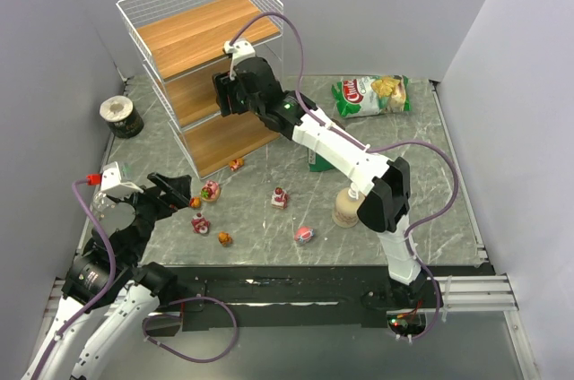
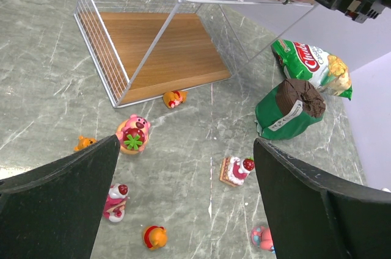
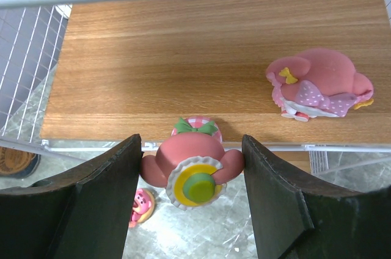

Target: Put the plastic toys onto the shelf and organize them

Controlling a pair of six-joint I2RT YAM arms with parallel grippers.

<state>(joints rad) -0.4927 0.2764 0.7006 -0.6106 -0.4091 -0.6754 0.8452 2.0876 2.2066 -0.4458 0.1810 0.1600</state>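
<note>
**Right arm at the shelf with a pink toy, left arm waiting wide**

The shelf (image 1: 199,35) stands at about 11 o'clock on the desk (image 1: 421,183). The right end effector (image 3: 190,143) is at the front edge of the shelf's middle tier. It pinches a pink figurine (image 3: 189,170) with a green bow, and each finger touches one side of the toy. A second pink figurine (image 3: 321,85) lies on its side on the same tier, toward 2 o'clock from the held one.

The left end effector (image 2: 186,149) hangs over the desk at about 8 o'clock with its fingers spread wide and nothing between them. Seven toys are scattered on the desk in front of the shelf:
- an orange one (image 1: 236,164) just beside the shelf's base
- a pink bear (image 1: 211,190)
- a small orange one (image 1: 195,203)
- a red-and-white one (image 1: 201,224)
- an orange one (image 1: 224,238)
- a cake-shaped one (image 1: 280,198)
- a pink one (image 1: 305,235) toward 6 o'clock

A cream bottle (image 1: 348,208) stands near the right arm.
</note>
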